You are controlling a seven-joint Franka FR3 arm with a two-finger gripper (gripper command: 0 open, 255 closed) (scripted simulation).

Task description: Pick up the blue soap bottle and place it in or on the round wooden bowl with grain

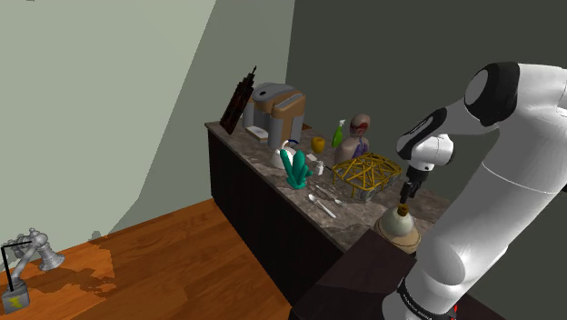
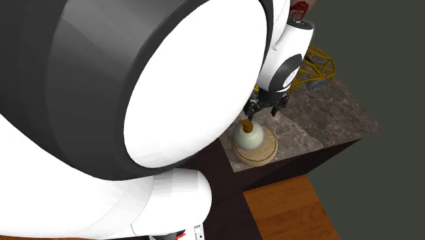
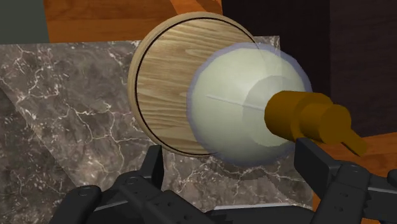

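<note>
Revealing grain on the bowl [image 3: 165, 83], wrist view shows tool [image 3: 230, 153] released above pale bottle [image 3: 235, 102]

- soap bottle [image 3: 242, 108]: round pale whitish body, amber-brown pump top, upright, standing in the bowl, just below the gripper [image 3: 233, 156], between its spread fingers, not clasped
- bowl [image 3: 165, 76]: round, shallow, light wood grain, under the bottle, below the gripper
</note>
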